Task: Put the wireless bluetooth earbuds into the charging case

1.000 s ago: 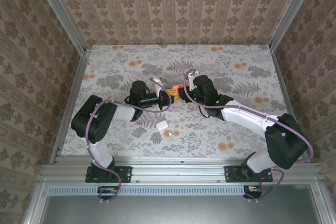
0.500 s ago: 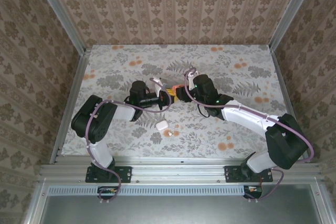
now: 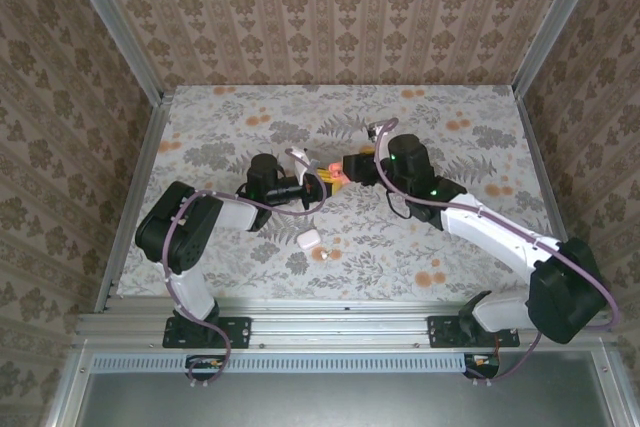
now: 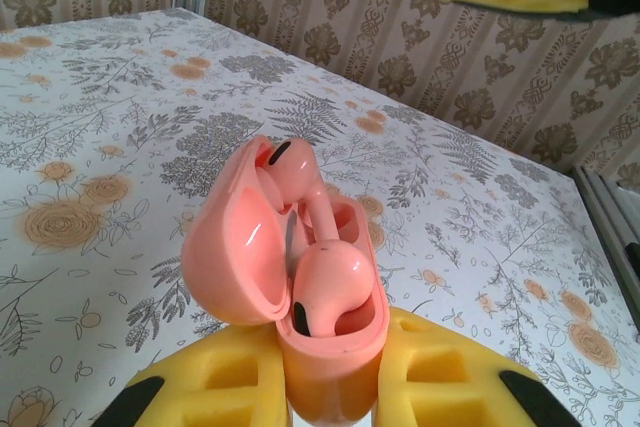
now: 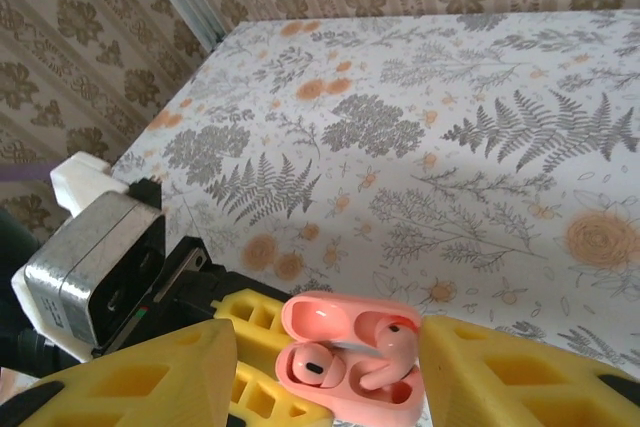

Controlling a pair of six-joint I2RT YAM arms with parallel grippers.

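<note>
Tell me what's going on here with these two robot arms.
The left claw is clamped on an open coral-pink charging case, held above the flowered tablecloth. One pink earbud sits inside it, the other lies loose across it, lid not yet closed. The right claw hovers open beside the case, apparently clear of it. A white case lies on the cloth nearer the arm bases.

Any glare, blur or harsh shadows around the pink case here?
Left wrist: the case is sharp, soft sheen on its lid, no blown-out glare. Right wrist: case crisp, near foam fingers slightly soft. Top external: even light, faint shadows, case tiny.
</note>
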